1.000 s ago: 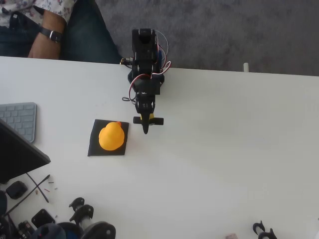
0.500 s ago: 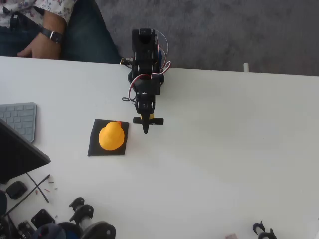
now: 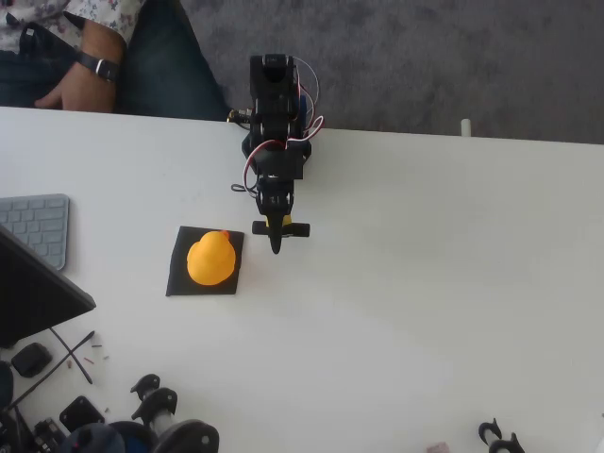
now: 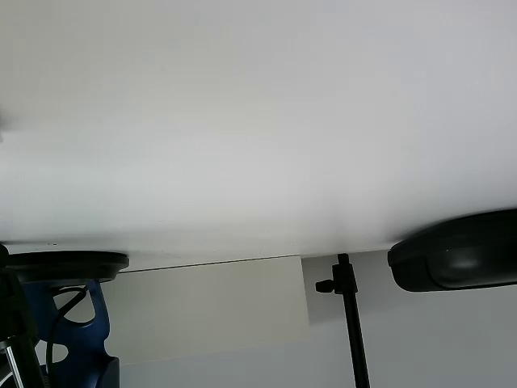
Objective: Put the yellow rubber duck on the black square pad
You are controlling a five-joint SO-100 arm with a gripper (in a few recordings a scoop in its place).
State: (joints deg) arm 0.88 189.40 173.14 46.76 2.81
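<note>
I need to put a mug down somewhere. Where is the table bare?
In the overhead view the table lies bare right of the gripper and black square pad. Crowded: the left edge with keyboard and laptop, and the parts at the bottom left.

In the overhead view, a yellow-orange duck [image 3: 210, 259] with an orange-red beak is seen on a matte black pad [image 3: 179, 279]. The surface [image 3: 425, 283] is white. A black arm [image 3: 275, 132] with a yellow spot is seen, and a grey keyboard [image 3: 38, 226] at the left.
</note>
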